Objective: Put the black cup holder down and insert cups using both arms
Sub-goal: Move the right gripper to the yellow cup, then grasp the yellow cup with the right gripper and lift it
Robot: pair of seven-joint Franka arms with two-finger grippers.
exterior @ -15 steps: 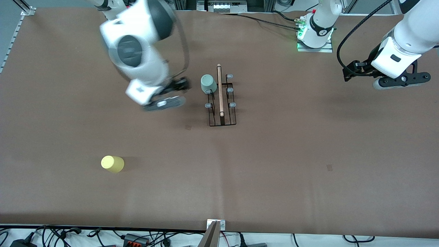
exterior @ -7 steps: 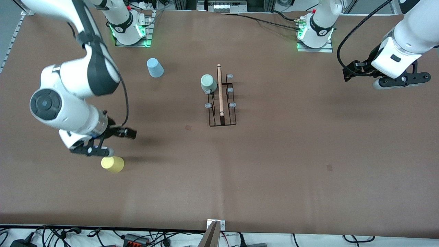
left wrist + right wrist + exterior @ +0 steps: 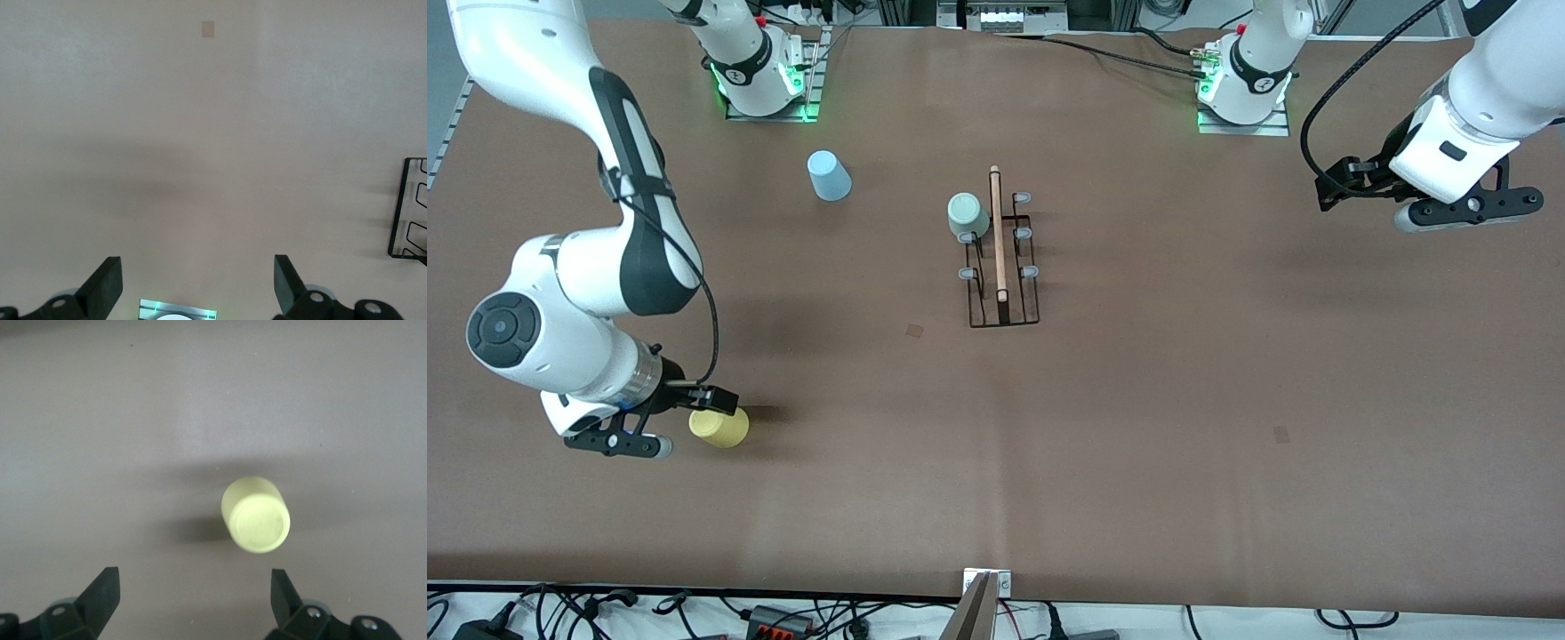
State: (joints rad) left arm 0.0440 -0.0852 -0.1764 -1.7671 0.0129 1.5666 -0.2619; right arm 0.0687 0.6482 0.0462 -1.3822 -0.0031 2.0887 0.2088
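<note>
The black cup holder (image 3: 1002, 258) is already standing upright at the middle of the table (image 3: 1138, 427), and the pale green cup (image 3: 967, 217) is sitting upside down on one of its prongs, on the side facing the right arm's end, so one cup of three looks done. Two are left lying free: the light blue cup (image 3: 829, 175) is standing upside down at about ten o'clock from the holder, near the right arm's base, and the yellow cup (image 3: 719, 426) is resting upside down at about eight o'clock from the holder, well apart from it and nearer the front camera. The right gripper (image 3: 660, 428) is hanging low just beside the yellow cup, bent down from the elbow, with its jaws spread wide and nothing between them; in its wrist view the cup (image 3: 256, 515) is lying ahead of the fingers (image 3: 100, 592), not yet between them, so a grasp seems to be the step in hand. The left gripper (image 3: 1432, 191) is waiting in the air over the left arm's end of the table, spread wide and empty.
</note>
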